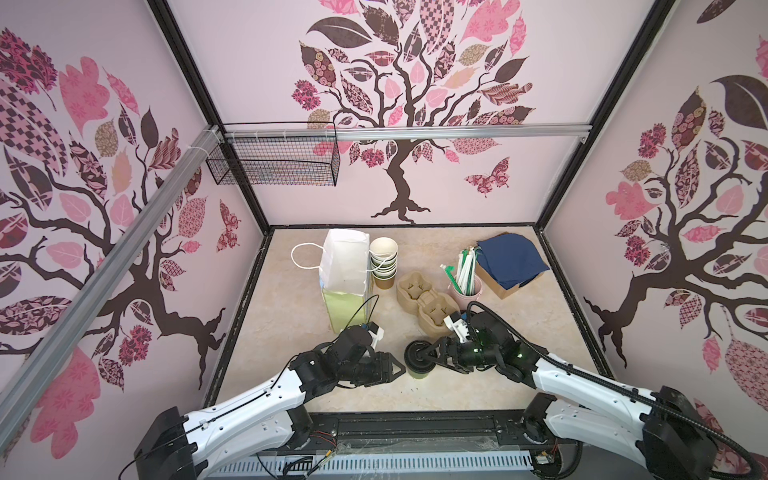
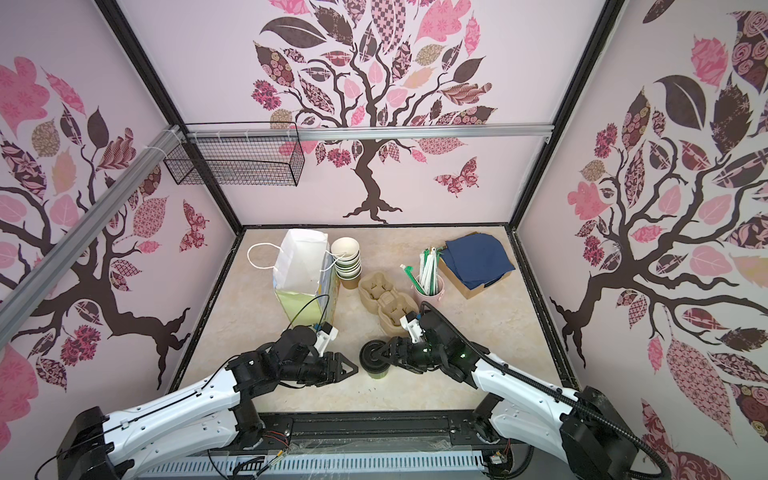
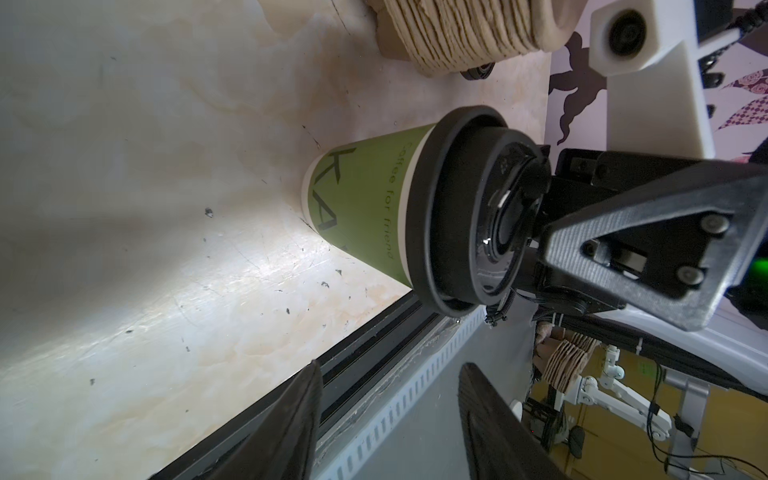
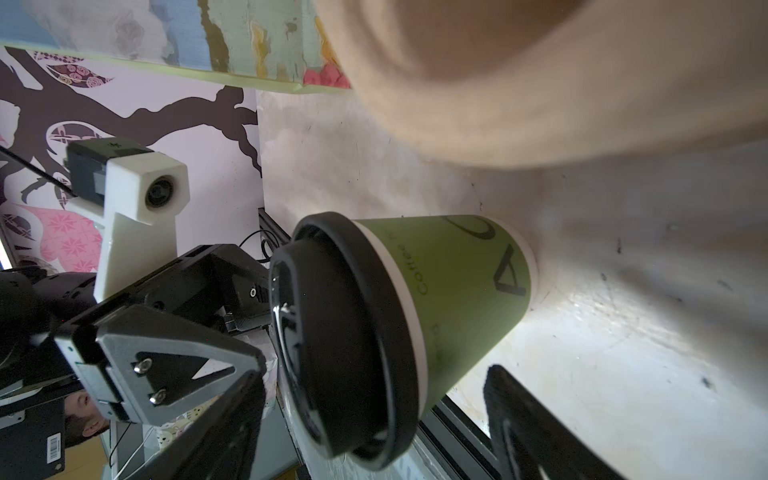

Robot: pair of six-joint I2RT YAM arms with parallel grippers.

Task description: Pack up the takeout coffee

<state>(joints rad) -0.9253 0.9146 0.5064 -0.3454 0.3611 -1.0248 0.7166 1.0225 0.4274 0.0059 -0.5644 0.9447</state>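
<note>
Both top views: the takeout coffee stands upright on the table, directly between the two end effectors. The left gripper points at it from one side, its tips just short of the cup. The right gripper faces it from the opposite side, with one finger lying over the black lid. Beyond the right gripper sits a stack of pulp carriers, and beyond the left gripper stands a paper bag.

Left wrist view: the left gripper's two fingers stand apart with nothing between them. The coffee is ahead of the tips and clear of them. The right gripper's upper finger meets the top of the lid; whether it presses down cannot be told.

Right wrist view: the right gripper's fingers are spread wide, one on the lid side and the other low beside the cup wall. The coffee sits between them, and neither pad visibly clamps it.
</note>
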